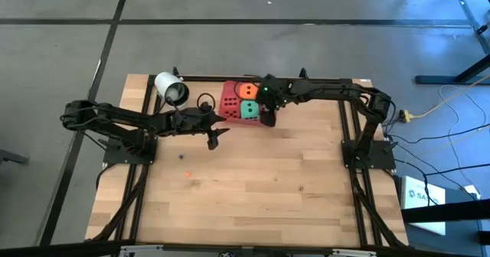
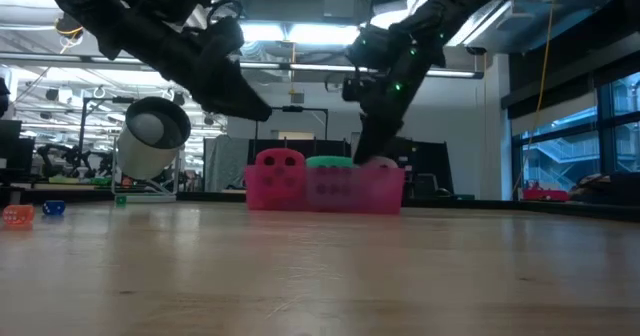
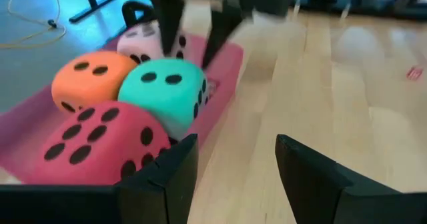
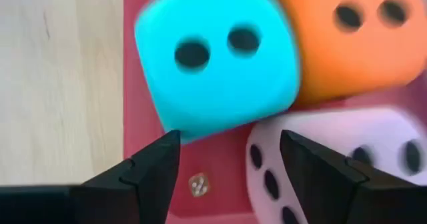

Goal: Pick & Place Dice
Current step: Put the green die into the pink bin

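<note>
Right claw [image 1: 267,119] hangs wide open over the tray [image 4: 143,144], nothing held, all four dice inside; left claw [image 1: 215,138] waits beside, half-open, empty.

Four dice [image 3: 160,91] together in tray [image 3: 223,64], far table edge.

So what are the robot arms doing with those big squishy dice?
They are putting dice into a pink tray on the wooden table. All four are in it now: the red die, the orange die, the green die and the light pink die. The right gripper hovers over the tray with open fingers, holding nothing. The left gripper waits beside the tray, open and empty too.
</note>
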`<state>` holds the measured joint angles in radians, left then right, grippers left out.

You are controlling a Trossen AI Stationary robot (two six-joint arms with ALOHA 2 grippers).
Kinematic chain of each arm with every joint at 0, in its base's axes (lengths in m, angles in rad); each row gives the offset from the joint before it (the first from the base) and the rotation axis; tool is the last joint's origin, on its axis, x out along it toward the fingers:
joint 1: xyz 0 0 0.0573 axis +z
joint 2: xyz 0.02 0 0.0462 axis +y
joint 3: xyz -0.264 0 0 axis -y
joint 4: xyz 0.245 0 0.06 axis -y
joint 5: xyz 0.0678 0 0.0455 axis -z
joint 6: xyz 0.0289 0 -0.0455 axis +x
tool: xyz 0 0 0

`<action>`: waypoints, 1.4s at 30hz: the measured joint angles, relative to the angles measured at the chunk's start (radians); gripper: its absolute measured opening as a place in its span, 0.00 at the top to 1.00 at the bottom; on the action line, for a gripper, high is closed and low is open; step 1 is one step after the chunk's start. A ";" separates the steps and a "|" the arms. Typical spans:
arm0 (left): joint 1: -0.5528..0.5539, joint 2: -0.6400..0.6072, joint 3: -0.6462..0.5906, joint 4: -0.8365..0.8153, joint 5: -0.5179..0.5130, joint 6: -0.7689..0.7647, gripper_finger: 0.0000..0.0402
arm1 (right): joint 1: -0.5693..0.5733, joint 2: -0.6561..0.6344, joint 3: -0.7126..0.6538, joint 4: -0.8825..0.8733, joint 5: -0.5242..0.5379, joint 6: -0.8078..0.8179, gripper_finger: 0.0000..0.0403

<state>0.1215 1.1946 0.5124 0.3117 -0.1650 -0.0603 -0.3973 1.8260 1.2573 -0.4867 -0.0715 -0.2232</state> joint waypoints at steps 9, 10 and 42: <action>-0.008 -0.035 0.000 -0.187 -0.106 -0.025 0.53 | 0.001 -0.119 0.038 -0.019 0.000 0.022 0.38; -0.012 -0.046 0.000 -0.202 -0.106 -0.027 0.54 | 0.001 -0.141 0.028 -0.015 -0.007 0.036 0.38; -0.318 -0.281 0.000 -1.056 -0.581 -1.098 0.65 | 0.253 -0.573 -0.690 0.822 -0.067 0.465 0.42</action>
<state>-0.1969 0.9139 0.5125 -0.7446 -0.7462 -1.1579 -0.1444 1.2530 0.5674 0.3352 -0.1387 0.2420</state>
